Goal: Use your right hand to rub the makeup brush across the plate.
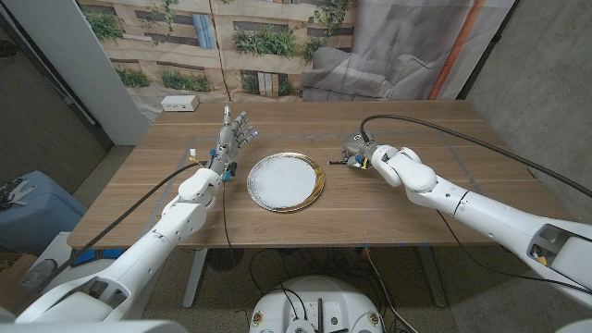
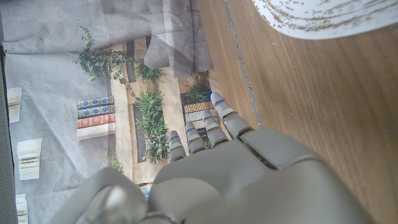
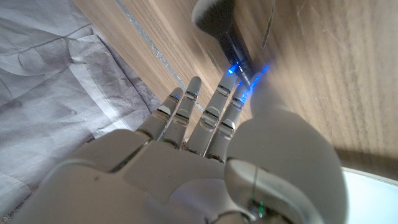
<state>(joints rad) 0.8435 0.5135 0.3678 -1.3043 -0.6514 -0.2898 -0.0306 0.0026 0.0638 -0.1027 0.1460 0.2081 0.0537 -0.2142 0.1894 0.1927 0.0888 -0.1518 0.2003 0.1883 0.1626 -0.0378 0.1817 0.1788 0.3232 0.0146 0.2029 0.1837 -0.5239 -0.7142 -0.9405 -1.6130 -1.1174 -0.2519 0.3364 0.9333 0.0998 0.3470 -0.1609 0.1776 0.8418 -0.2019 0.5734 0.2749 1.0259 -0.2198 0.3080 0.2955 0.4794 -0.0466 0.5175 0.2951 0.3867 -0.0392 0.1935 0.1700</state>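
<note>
The plate [image 1: 286, 181] lies on the wooden table [image 1: 398, 208] near its middle, between the two arms. It is round and white with a gold-coloured rim, and its white surface shows bare. An edge of it also appears in the left wrist view [image 2: 329, 15], lying on the wood close to the left hand.

The left hand [image 1: 233, 137] stands just to the plate's left side with its fingers [image 2: 219, 112] straight and pointing away from the robot, toward the far edge of the table. They lie side by side with small gaps and hold nothing, so this hand is empty and spread.

The right hand [image 1: 363, 153] is at the table surface just to the right of the plate, apart from its rim. The makeup brush [image 3: 217, 25] lies on the wood at the tips of this hand: in the right wrist view its dark bristle head points away from the hand, and its dark handle runs back toward the fingertips [image 3: 231, 102]. The handle meets the fingertips and thumb there, lit by a blue glow, and the hand pinches the handle between them. The brush is off the plate
</note>
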